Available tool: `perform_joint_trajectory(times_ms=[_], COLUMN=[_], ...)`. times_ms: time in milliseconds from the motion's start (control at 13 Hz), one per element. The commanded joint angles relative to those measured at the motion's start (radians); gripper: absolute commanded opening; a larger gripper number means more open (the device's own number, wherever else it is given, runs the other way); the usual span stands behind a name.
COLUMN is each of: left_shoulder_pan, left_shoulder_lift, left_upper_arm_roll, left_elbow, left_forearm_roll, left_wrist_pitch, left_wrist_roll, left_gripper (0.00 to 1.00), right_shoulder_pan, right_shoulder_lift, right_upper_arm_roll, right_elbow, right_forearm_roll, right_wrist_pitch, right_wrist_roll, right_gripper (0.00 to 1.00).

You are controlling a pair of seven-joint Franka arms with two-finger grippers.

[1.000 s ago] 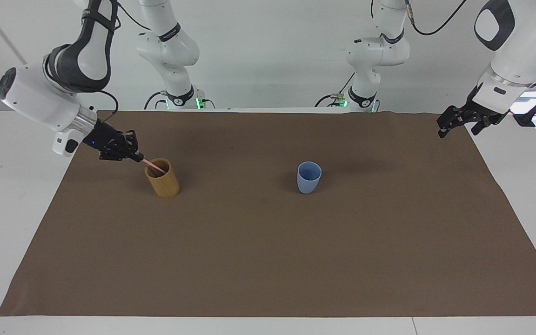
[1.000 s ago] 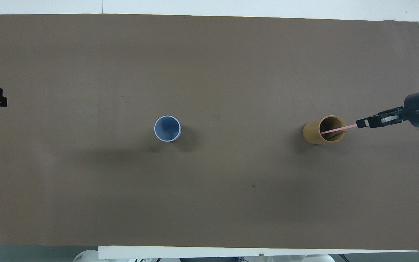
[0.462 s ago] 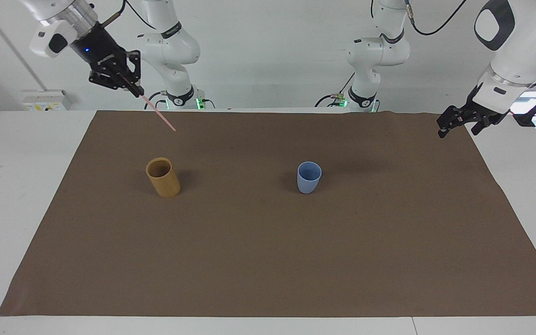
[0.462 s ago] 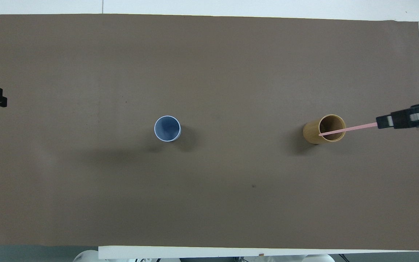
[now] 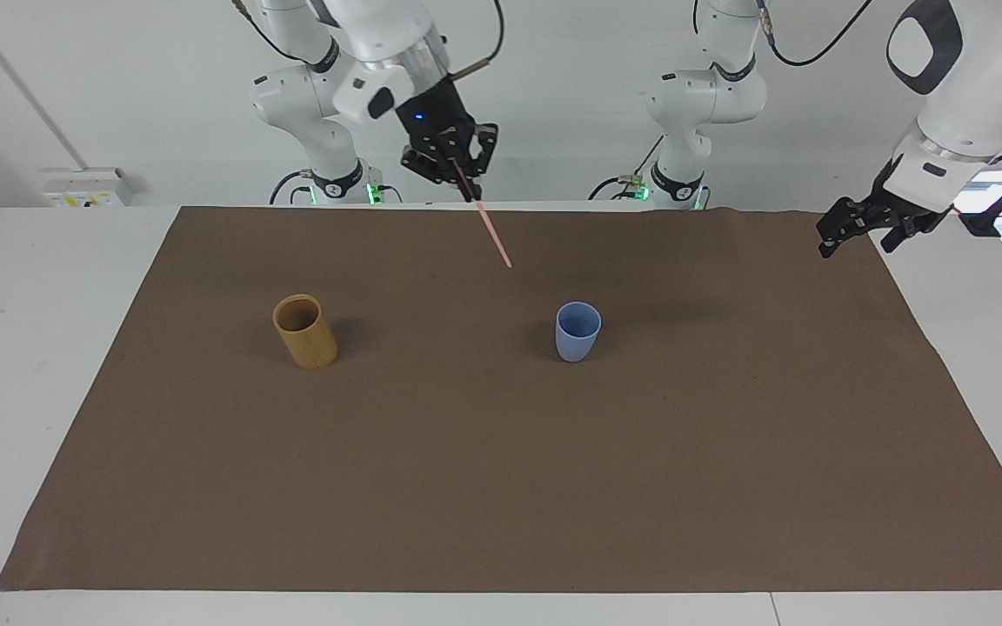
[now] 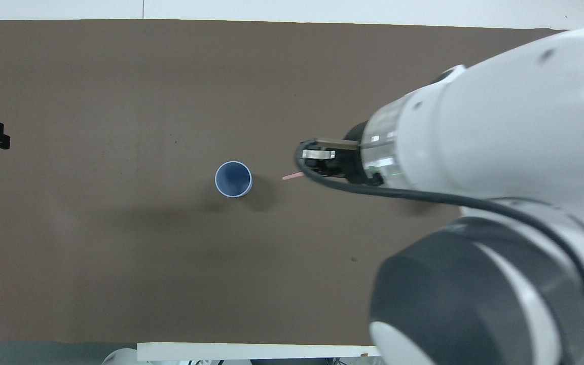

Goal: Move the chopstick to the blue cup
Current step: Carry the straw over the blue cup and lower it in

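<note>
You have a tan bamboo holder [image 5: 304, 332] standing upright on the brown mat [image 5: 501, 487] that covers the white worktop [image 5: 31, 348], toward the right arm's end; it looks empty.

White arms, black cables, grey joints

The white surface [image 5: 49, 348] carries a brown rectangular cloth [image 5: 501, 487] covering most of it. Standing upright on the cloth: a small light blue tapered plastic cup [image 5: 577, 331] near the middle, and a tan bamboo-coloured cylindrical holder [image 5: 304, 331] toward the right arm's end, well apart.
</note>
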Motion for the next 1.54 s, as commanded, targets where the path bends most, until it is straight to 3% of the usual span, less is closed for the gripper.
perform_joint_trajectory(times_ms=[0,154,692,769,923,1231,1462], left_shoulder_pan=[-0.001,-0.001,-0.001,-0.001,-0.001,-0.001,-0.001], left_shoulder_lift=[-0.011,-0.011,-0.011,-0.011,-0.011,-0.011,-0.011], left_upper_arm_roll=[-0.001,-0.001,-0.001,-0.001,-0.001,-0.001,-0.001], left_elbow=[-0.015,-0.015,-0.015,-0.015,-0.015,-0.015,-0.015], left_forearm_roll=[0.006,0.006,0.006,0.006,0.006,0.006,0.006], left_wrist_pitch=[0.004,0.004,0.004,0.004,0.004,0.004,0.004], left_wrist_roll=[-0.014,-0.014,-0.014,-0.014,-0.014,-0.014,-0.014], left_gripper=[1.00,1.00,1.00,1.00,1.00,1.00,1.00], right_shoulder_pan=[0.129,0.157,0.160,0.160,0.160,0.136,-0.034], right_shoulder_lift=[0.153,0.190,0.163,0.161,0.157,0.163,0.076], right_upper_arm_roll=[-0.010,-0.010,-0.005,-0.005,-0.007,-0.017,-0.016], right_elbow=[0.075,0.057,-0.057,-0.060,-0.057,0.002,0.004], right_forearm_roll=[-0.102,-0.147,-0.147,-0.147,-0.156,-0.167,-0.242], right_wrist_pitch=[0.088,0.111,0.255,0.260,0.242,0.204,0.100], right_wrist_roll=[0.180,0.205,0.219,0.219,0.218,0.218,0.164], right_gripper=[0.00,0.00,0.03,0.15,1.00,1.00,1.00])
